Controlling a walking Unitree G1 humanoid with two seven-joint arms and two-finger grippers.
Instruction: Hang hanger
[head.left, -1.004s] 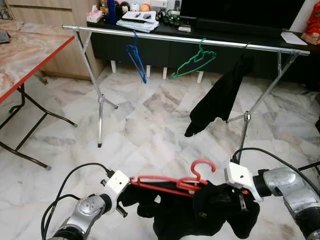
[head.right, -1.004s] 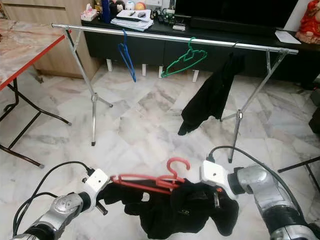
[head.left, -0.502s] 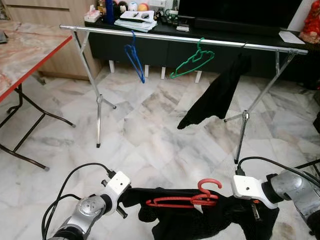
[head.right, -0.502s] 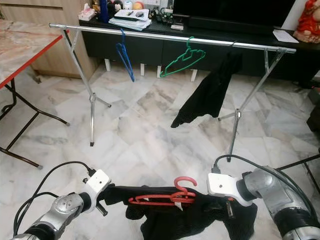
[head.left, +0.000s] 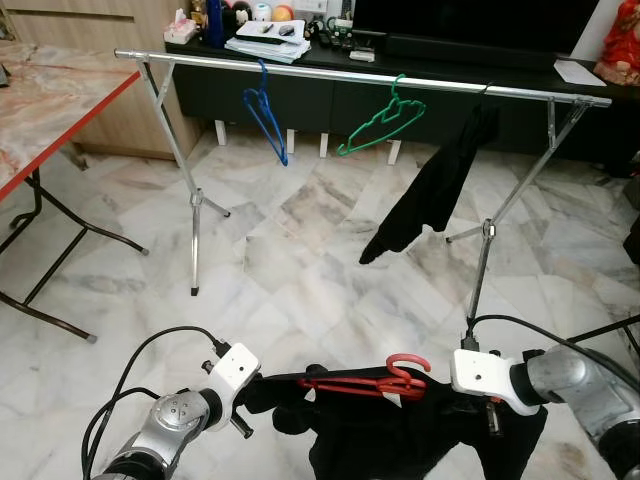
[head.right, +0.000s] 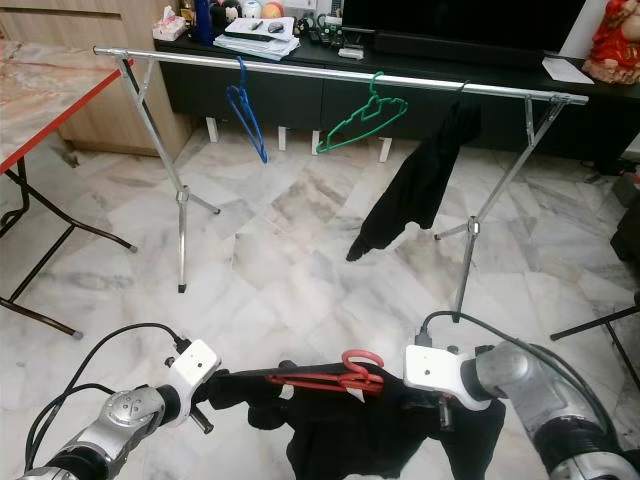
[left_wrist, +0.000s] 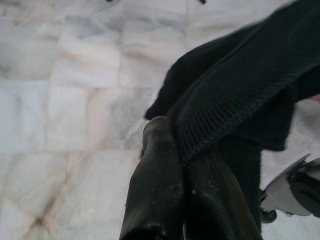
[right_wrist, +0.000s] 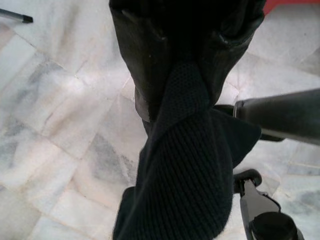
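A red hanger (head.left: 355, 381) lies level between my two arms, low over the floor, its hook (head.left: 406, 365) pointing up. A black knit garment (head.left: 400, 440) is draped over it and sags below. My left gripper (left_wrist: 182, 165) is shut on the garment's left edge, the ribbed cloth pinched between its fingers (left_wrist: 155, 190). On the garment's right side my right gripper (right_wrist: 187, 75) is shut too, with cloth bunched between its fingers (right_wrist: 142, 65). Ahead stands a silver clothes rail (head.left: 330, 72) with a blue hanger (head.left: 268, 115), a green hanger (head.left: 383, 120) and a hanging black garment (head.left: 430, 195).
A marble-topped table with a red edge (head.left: 60, 110) and black folding legs stands at the left. A black TV cabinet (head.left: 330, 100) with clutter on top runs behind the rail. Thin black stand legs (head.left: 610, 330) reach in at the right. Marble floor lies between me and the rail.
The red hanger has dropped lower and levelled out. My right gripper pulled the garment out to the right, then eased back inward. The black garment on the rail swung.
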